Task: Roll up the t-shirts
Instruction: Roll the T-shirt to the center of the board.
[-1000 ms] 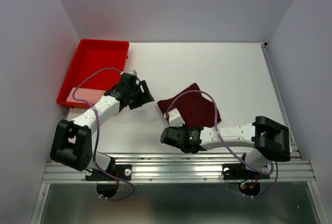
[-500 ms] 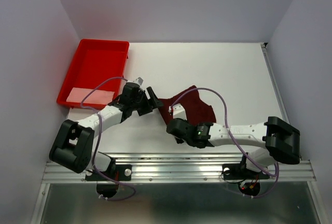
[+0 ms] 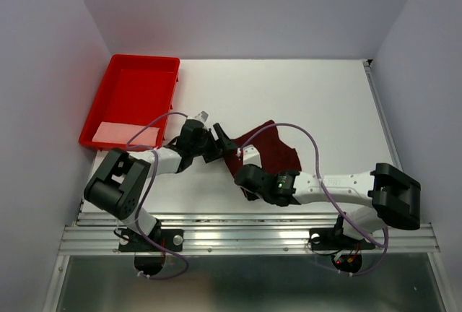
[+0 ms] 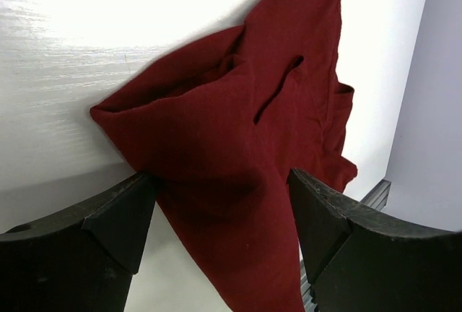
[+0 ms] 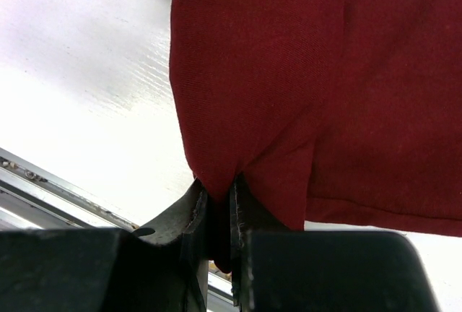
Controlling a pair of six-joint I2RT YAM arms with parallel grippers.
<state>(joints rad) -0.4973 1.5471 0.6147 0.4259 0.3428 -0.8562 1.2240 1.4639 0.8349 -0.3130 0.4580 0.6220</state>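
**Q:** What sits nearest the viewer?
**A:** From above, a metal rail (image 3: 245,238) runs along the near edge of a white desk (image 3: 325,102). Two robot arms are bolted to it. The right arm (image 3: 339,185) lies low and reaches leftward just beyond that rail.

**Q:** What are its jaws doing?
**A:** They are pressed together on the near edge of the t-shirt (image 5: 289,74), pinching a fold of cloth. In the wrist view the fabric spreads upward from between them.

**Q:** Where does the t-shirt lie?
**A:** It is dark maroon and rumpled, partly folded over itself. It lies on the desk around the middle, just past the right arm's wrist.

**Q:** And the left arm?
**A:** The left arm (image 3: 162,159) stretches rightward to the shirt's left corner. Its jaws are spread, with one finger on each side of that bunched corner.

**Q:** Anything farther back?
**A:** A bright red tray (image 3: 144,58) sits at the far left of the desk, well apart from the shirt.
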